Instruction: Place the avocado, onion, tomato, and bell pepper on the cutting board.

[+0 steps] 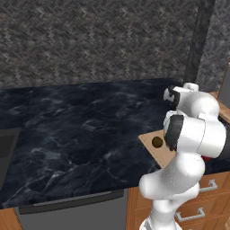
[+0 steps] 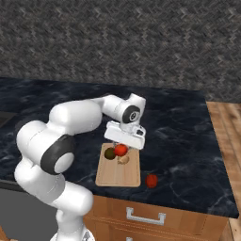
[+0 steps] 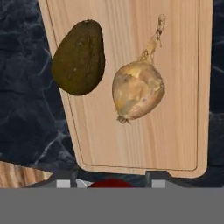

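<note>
Wooden and light tan, the rectangular cutting board (image 2: 118, 173) with rounded corners lies on the dark marbled table (image 2: 183, 136), close to its front edge. I see my hand (image 2: 123, 147) poised over the near end of the board, with a shiny bright red tomato (image 2: 121, 150) sitting right under it, between the finger tips (image 3: 63, 183). In the hand view a slice of that red ball shows between the two tips at the bottom edge, so the tomato looks caught between the jaws, though I cannot tell for certain that both fingers press on it.

On the board, the dark olive-brown avocado (image 3: 79, 57) rests at one long edge, part of it overhanging onto the table. Just beside it, not touching, lies the tan-yellow onion (image 3: 137, 89), its thin dry stem pointing toward the board's far end. In the right base view both sit close beneath the tomato, the avocado (image 2: 110, 153) to its left and the onion (image 2: 124, 160) just below.

Off the board, on the table near its front right corner, a second small red object (image 2: 151, 180) sits alone; I cannot make out its shape.

From the left base view my own white arm (image 1: 193, 130) blocks most of the board; a corner with the avocado (image 1: 157, 142) peeks out. Wooden drawers with metal handles (image 2: 145, 217) run below the table.
</note>
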